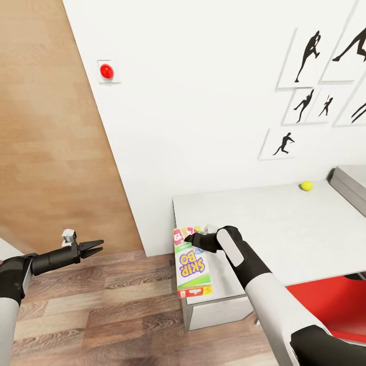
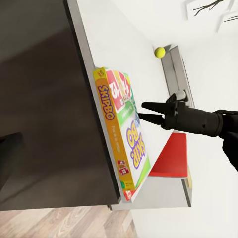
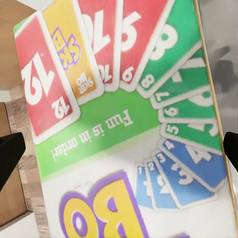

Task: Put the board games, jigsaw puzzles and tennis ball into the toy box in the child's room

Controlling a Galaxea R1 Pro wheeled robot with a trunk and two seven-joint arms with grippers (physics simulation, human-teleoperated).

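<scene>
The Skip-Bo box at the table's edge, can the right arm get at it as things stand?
Probably yes. The right tool hovers right over the Skip-Bo box, which lies flat at the table corner, partly overhanging the edge. Nothing sits between them; the tennis ball is far off.

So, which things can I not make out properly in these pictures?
- Toy box: head view, cut off by the right edge; its inside is hidden.
- Right hand: head view, over the Skip-Bo game box; whether it touches the box is unclear.
- Game box in the right wrist view: the edges cut its title.
- Red thing under the table: the tabletop and right arm cover most of it.
</scene>
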